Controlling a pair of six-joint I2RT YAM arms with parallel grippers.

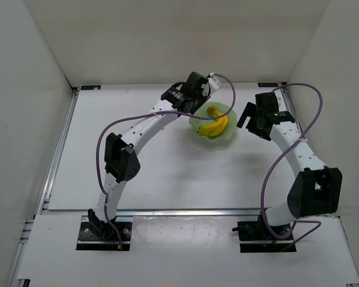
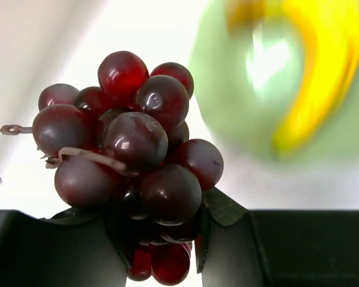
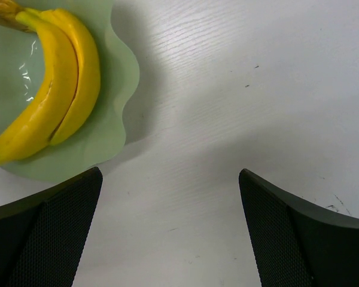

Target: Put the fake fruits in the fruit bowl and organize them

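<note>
The mint-green scalloped bowl point(image 1: 198, 127) stands at the table's back middle with the yellow bananas point(image 1: 214, 125) lying in it. The bowl point(image 3: 110, 128) and bananas point(image 3: 54, 84) also show in the right wrist view. My left gripper point(image 1: 197, 98) hangs by the bowl's left rim, shut on the dark red-purple grapes point(image 2: 131, 155); in its wrist view the bowl point(image 2: 227, 95) and bananas point(image 2: 323, 78) are blurred behind the cluster. The grapes are hidden in the top view. My right gripper point(image 1: 245, 119) is open and empty just right of the bowl, over bare table point(image 3: 170, 227).
White walls close the table on the left, back and right. A metal rail point(image 1: 60, 149) runs along the table's left edge. Purple cables loop from both arms.
</note>
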